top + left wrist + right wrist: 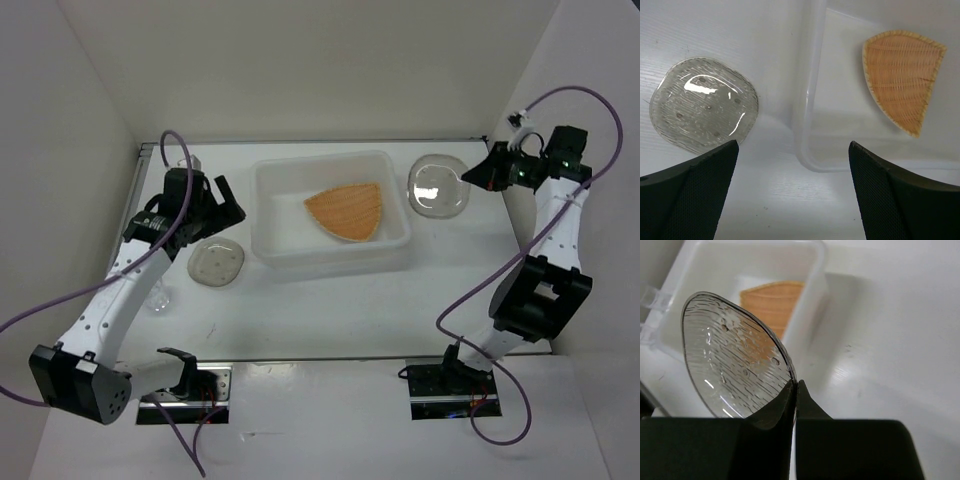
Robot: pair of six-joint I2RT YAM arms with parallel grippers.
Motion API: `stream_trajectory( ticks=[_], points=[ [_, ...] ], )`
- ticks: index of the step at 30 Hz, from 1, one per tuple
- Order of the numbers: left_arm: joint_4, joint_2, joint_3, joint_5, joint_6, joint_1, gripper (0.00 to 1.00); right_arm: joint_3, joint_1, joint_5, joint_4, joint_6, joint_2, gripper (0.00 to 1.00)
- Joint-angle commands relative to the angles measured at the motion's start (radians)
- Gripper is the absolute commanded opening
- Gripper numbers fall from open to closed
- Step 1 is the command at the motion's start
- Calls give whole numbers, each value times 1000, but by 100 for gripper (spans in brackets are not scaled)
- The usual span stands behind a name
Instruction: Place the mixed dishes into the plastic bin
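Pinching the rim of a grey-brown saucer (735, 365), the right jaws are drawn together until only the thin plastic edge parts them. The saucer stands out ahead of the jaws, tilted up on its edge, with its ribbed face and a few small bumps catching the light. Straight beyond it, and partly seen through it, lies the plastic bin (816, 287). From above, this saucer sits just beside the bin's far right corner, between the bin and the right jaws. Its lower edge is held clear of the bench (330, 310).

The orange plate (347, 211) lies flat on the bin floor, ahead of the left jaws and to their right. Its woven pattern is clear in the left wrist view.

The left jaws are spread wide and hold nothing. They hang over the bench, with the bin's near left corner between them and a little ahead. A second saucer (702, 110) rests flat on the bench ahead of the left-hand jaw, near the bin wall but apart from it. Behind the left jaws, beside that arm's white link, a small clear cup (157, 297) stands on the bench, well apart from the bin.
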Motion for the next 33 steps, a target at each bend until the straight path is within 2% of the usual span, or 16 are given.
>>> stream_trajectory(
  ticks=[1,2,7,10,14,21,26,33],
  points=[
    [56,71,43,39,100,16,96,207,198,-76,10,118,16,0],
    [57,71,44,39,101,26,96,208,199,-76,10,138,17,0],
    [32,125,123,39,217,36,96,377,439,48,53,175,112,0],
    [23,134,134,48,269,54,98,412,507,71,105,238,153,0],
    [23,144,114,49,280,54,99,447,552,114,120,271,256,0],
    [34,190,125,39,320,54,99,527,669,358,31,116,460,0],
    [1,243,157,-5,361,65,100,549,704,502,31,77,529,0],
    [-8,295,166,24,421,135,100,559,790,692,31,53,618,0]
  ],
)
